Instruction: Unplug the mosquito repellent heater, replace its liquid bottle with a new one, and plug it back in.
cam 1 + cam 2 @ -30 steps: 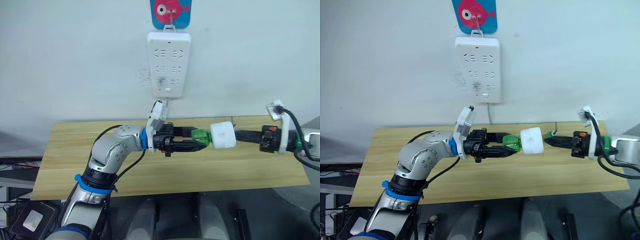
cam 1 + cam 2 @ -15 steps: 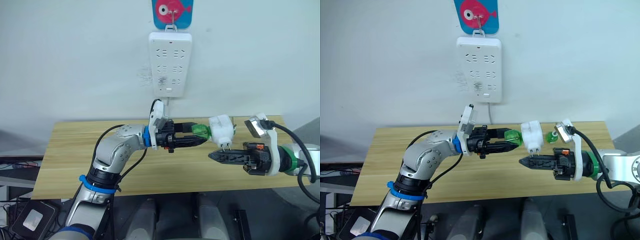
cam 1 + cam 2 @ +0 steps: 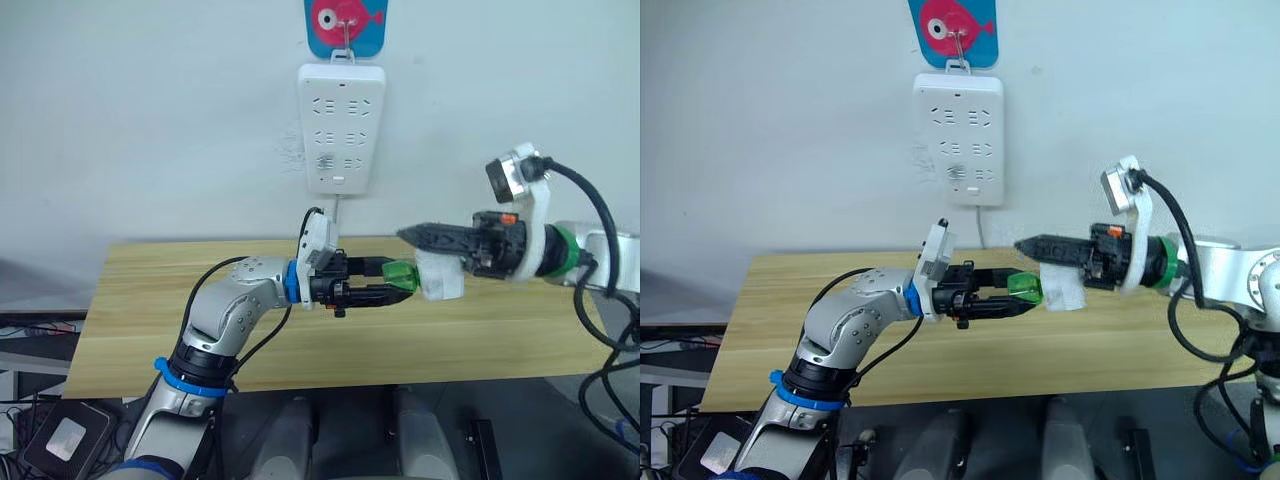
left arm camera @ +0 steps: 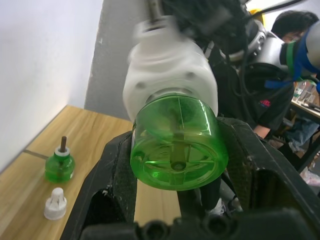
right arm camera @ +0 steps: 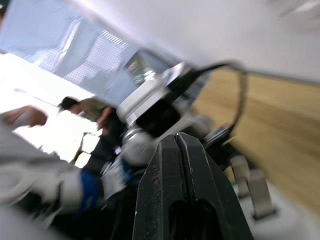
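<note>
Between the two black fingers of the left claw (image 3: 400, 282) sits the translucent green plastic liquid bottle (image 3: 401, 275), gripped on both sides; the left wrist view shows the bottle's round base (image 4: 176, 150) facing the camera with a finger pressed against each side. Directly beyond the fingertips of that claw, the small white rounded plastic mosquito repellent heater (image 3: 440, 275) is joined to the far end of the bottle, so both items hang in the air above the light wooden bench (image 3: 140, 300).

Just above the heater, the right claw (image 3: 405, 235) points toward the robot's left with its fingers pressed together; the right wrist view shows the two fingers (image 5: 179, 165) meeting along their length with nothing between them. Whether this claw touches the top of the heater cannot be determined.

Beyond the left claw, on the bench surface, stand a second small green bottle with a brown wick (image 4: 59, 165) and, just beside it, a small white cap (image 4: 55, 204).

Farther back, on the white wall behind both claws, hangs the tall white multi-socket power strip (image 3: 340, 128), suspended from a hook on a blue card bearing a pink fish (image 3: 344, 25).
</note>
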`<state>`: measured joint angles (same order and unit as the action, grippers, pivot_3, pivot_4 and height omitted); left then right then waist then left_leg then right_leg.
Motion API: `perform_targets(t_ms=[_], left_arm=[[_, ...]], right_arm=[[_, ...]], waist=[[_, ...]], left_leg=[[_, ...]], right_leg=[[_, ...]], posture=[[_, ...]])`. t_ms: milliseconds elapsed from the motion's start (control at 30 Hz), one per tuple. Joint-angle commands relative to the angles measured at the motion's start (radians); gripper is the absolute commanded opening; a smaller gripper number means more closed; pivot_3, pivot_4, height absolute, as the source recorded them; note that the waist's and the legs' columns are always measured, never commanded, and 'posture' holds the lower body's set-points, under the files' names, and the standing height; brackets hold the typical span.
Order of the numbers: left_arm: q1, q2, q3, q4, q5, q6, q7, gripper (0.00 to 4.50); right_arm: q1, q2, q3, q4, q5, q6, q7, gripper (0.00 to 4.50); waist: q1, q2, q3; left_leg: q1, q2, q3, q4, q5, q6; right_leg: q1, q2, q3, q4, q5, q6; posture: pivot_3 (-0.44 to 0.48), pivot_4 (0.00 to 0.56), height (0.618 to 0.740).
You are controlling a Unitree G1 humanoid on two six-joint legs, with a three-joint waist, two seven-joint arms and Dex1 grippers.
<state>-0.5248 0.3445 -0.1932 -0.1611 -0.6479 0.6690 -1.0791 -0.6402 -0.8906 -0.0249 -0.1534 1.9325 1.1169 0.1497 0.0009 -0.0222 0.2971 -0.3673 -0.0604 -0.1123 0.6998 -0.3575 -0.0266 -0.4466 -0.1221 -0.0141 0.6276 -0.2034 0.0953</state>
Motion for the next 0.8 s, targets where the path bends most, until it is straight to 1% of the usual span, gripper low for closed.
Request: perform_targets(t_ms=[33,167,333,533,800], left_arm=[[0.006,0.006,-0.009,-0.061,-0.03,0.007,-0.023,2.26],[0.007,0.014,-0.005,-0.066,-0.046,0.032,-0.026,2.26],[-0.002,0.015,0.013,-0.062,-0.083,0.085,-0.025,2.26],[-0.033,-0.011,0.055,-0.045,-0.136,0.15,0.024,2.26],[-0.043,-0.011,0.061,-0.037,-0.136,0.151,0.037,2.26]], right_arm=[[-0.008,-0.014,-0.024,0.05,-0.096,0.001,-0.005,0.02],[0.002,-0.031,-0.051,0.079,-0.14,0.046,0.055,0.02],[0.032,-0.054,-0.07,0.07,-0.169,0.108,0.149,0.02],[0.118,-0.049,-0.073,-0.004,-0.247,0.135,0.212,0.02],[0.241,-0.058,-0.09,-0.109,-0.281,0.165,0.274,0.02]], waist=[[0.001,0.0,0.0],[-0.001,0.0,0.0],[-0.002,0.0,0.0],[-0.001,0.0,0.0],[-0.001,0.0,0.0]], left_leg=[[0.0,0.0,0.0,0.0,0.0,0.0],[-0.001,0.0,0.0,0.0,0.0,0.0],[-0.001,0.0,0.001,0.0,0.0,0.0],[-0.001,0.0,0.001,0.0,0.0,0.0],[-0.001,-0.001,0.001,0.0,0.0,0.0]], right_leg=[[0.0,0.0,0.0,0.0,0.0,0.0],[-0.001,0.0,0.0,0.0,0.0,0.0],[-0.001,0.0,0.0,0.0,0.0,0.0],[-0.001,0.0,0.0,0.001,0.0,0.0],[-0.001,0.0,0.001,0.001,0.0,0.0]], posture=[[0.013,0.287,0.74],[0.01,0.288,0.74],[0.006,0.291,0.74],[0.009,0.295,0.74],[0.01,0.297,0.74]])
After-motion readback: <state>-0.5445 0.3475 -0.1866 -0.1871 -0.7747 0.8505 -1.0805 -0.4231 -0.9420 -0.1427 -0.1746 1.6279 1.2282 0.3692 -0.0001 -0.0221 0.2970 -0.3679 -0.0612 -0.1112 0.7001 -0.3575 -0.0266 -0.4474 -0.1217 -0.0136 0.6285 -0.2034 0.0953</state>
